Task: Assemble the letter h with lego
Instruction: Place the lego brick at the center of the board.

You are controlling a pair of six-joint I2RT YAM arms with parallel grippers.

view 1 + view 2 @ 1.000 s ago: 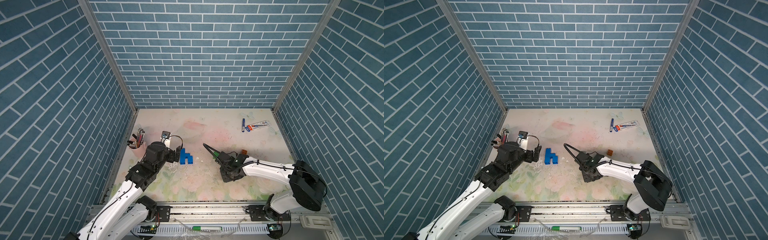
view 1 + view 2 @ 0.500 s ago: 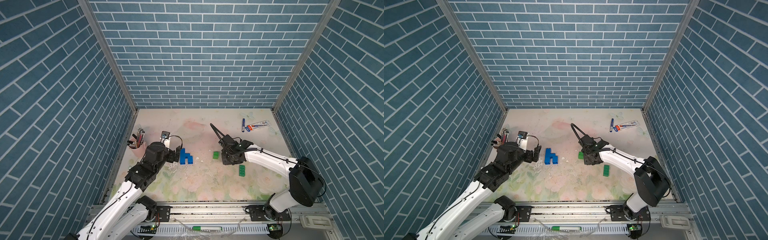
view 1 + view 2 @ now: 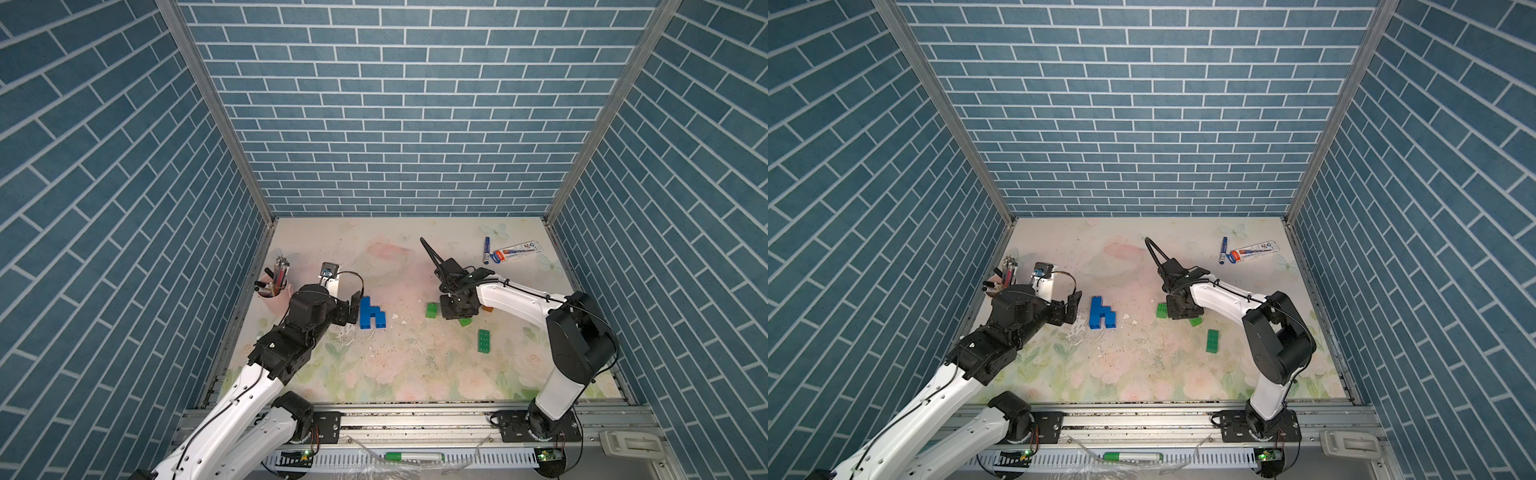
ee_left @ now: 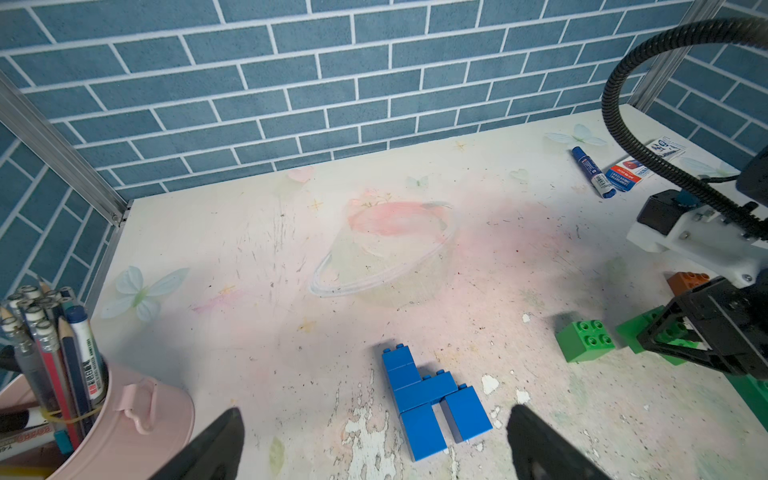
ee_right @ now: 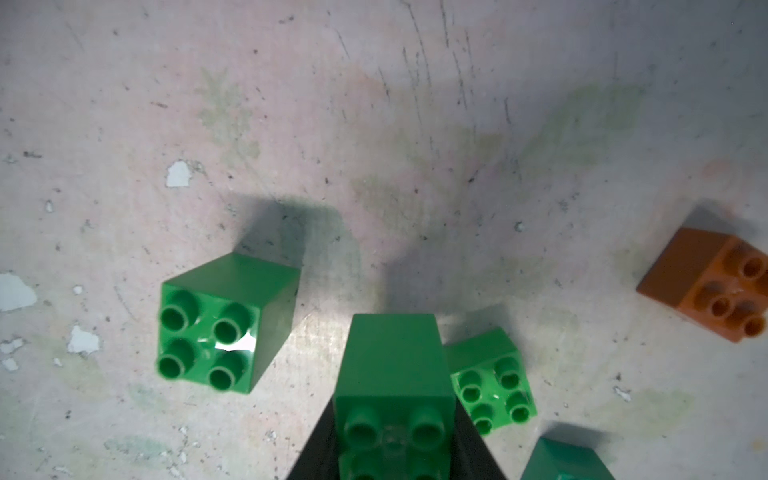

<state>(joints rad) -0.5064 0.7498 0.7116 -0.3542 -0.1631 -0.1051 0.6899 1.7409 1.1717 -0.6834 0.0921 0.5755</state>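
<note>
**Right wrist view: green brick clamped, the other lego loose around it**

The right gripper (image 5: 394,457) is closed on a green brick (image 5: 392,361). Its dark fingers (image 5: 320,455) press the two opposite side walls and the studs face the camera. The brick hangs above the table (image 5: 415,124), not resting on it.

Just beside it lie a square green brick (image 5: 220,328) on one side and a second green brick (image 5: 492,382) on the other, both studs up. An orange brick (image 5: 715,286) sits farther off. In a top view, a long green brick (image 3: 483,341) lies nearer the rail.

Well apart, the left gripper (image 4: 374,411) stands wide open with nothing in it, hovering just short of the blue h (image 4: 424,399). That letter lies flat on the table and looks complete.

These bricks should be light, rigid and glossy, so likely a little slippery. The flat side walls are the best place to hold them, squarely and low enough to leave the studs clear. An off-centre pinch could let a brick twist when it is pressed onto another.
</note>
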